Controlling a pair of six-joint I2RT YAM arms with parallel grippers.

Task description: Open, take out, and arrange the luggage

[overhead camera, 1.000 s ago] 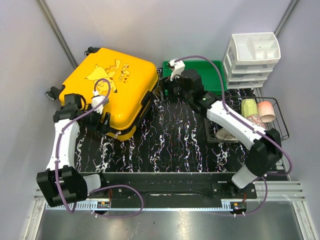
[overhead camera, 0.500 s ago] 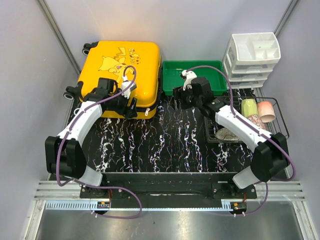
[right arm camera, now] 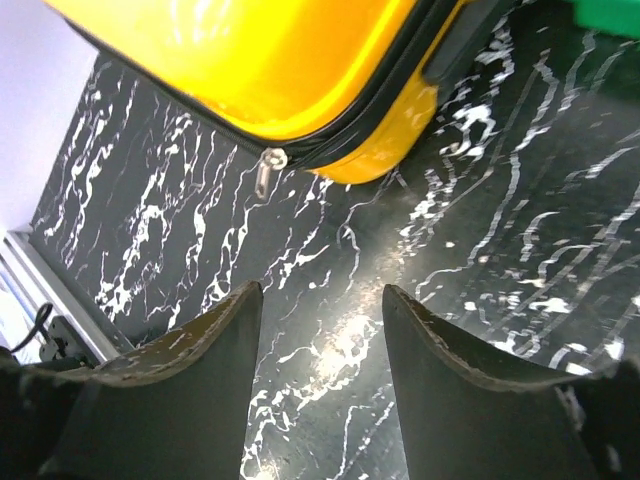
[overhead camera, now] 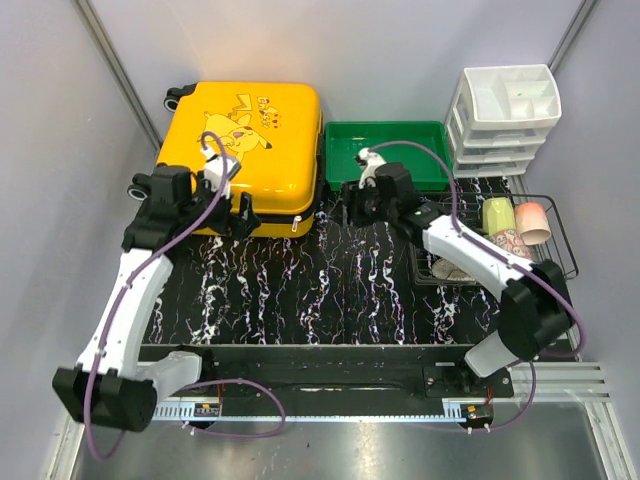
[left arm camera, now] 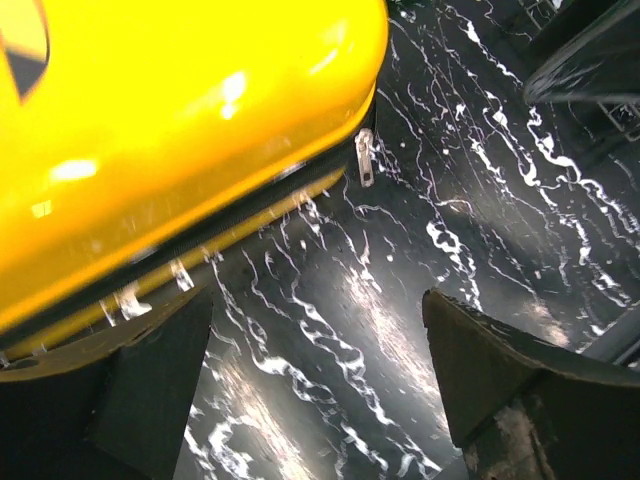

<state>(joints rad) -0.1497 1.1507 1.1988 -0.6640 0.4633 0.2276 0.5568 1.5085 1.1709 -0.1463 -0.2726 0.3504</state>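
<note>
1. Yellow luggage [overhead camera: 245,150] lies flat and closed at the far left of the black marbled bench [overhead camera: 340,290], just beside a green tray [overhead camera: 385,135].
2. The left end effector [left arm camera: 315,305] hovers at the luggage's near edge, fingers spread wide, pinching nothing.
3. The right end effector [right arm camera: 322,292] hangs near the luggage's near right corner, fingers apart and empty.
4. A silver zip pull [right arm camera: 265,170] dangles from the black seam.
</note>
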